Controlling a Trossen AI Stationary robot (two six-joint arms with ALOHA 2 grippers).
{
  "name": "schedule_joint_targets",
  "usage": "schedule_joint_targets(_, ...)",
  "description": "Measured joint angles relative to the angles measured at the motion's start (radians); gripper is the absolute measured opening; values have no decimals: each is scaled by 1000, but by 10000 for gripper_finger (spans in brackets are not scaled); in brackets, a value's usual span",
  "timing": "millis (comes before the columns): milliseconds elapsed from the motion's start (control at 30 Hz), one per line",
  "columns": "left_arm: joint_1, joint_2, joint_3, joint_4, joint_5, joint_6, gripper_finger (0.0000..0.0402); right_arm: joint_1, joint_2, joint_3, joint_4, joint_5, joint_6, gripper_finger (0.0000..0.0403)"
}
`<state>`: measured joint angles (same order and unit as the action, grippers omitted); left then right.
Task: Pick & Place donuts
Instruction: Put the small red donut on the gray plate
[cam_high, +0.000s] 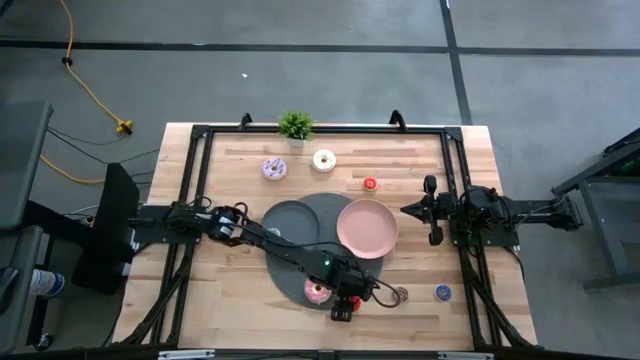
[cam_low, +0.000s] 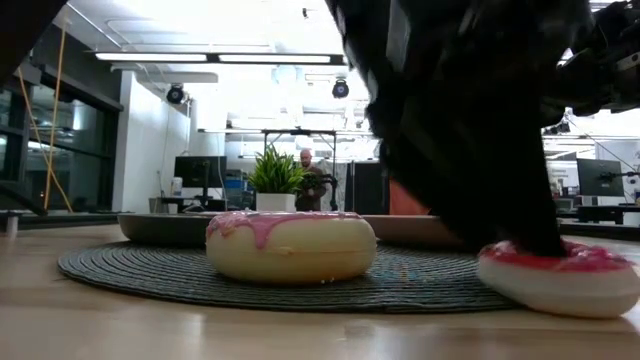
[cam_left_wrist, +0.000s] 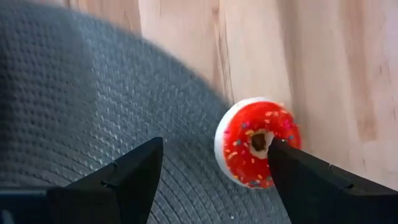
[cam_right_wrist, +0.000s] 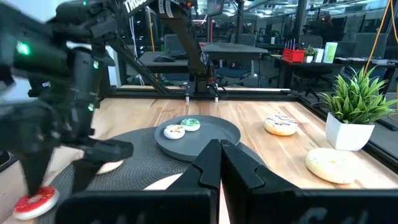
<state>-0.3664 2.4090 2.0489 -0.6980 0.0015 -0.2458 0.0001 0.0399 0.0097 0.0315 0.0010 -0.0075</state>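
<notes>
A red-iced donut (cam_left_wrist: 249, 155) lies at the edge of the round woven mat (cam_left_wrist: 74, 99), partly on the mat and partly on the wood, near the table's front edge. My left gripper (cam_left_wrist: 216, 144) is open above it, slanting down: one finger over the donut's hole, the other over the mat. A pink-iced donut (cam_low: 290, 245) sits on the mat just left of it (cam_high: 317, 291). My right gripper (cam_right_wrist: 219, 155) is shut and held level at the table's right side (cam_high: 405, 209). My left gripper has one fingertip (cam_left_wrist: 280, 149) at the hole (cam_left_wrist: 258, 142) of the red donut, coming from above at a slant. In the low view that finger (cam_low: 530, 220) meets the icing's top. Whether it touches, I cannot tell. The other finger (cam_left_wrist: 134, 171) hangs over the mat.
A grey plate (cam_high: 285, 215) with two tiny donuts (cam_right_wrist: 181, 128) and a pink plate (cam_high: 367, 227) stand on the mat. Purple (cam_high: 274, 169), white (cam_high: 324, 159) and small red (cam_high: 369, 184) donuts lie farther back, brown (cam_high: 400, 294) and blue (cam_high: 442, 292) ones near the front. A potted plant (cam_high: 295, 125) stands at the far edge.
</notes>
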Motion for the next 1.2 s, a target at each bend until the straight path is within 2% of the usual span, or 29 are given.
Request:
schedule_joint_targets(300, 0, -1, 1, 3, -11, 2, 274, 0, 0, 0, 1, 0, 0, 0)
schedule_joint_targets(733, 0, -1, 1, -8, 15, 5, 167, 0, 0, 0, 1, 0, 0, 0)
schedule_joint_targets(1200, 0, -1, 1, -12, 26, 5, 107, 0, 0, 0, 2, 0, 0, 0)
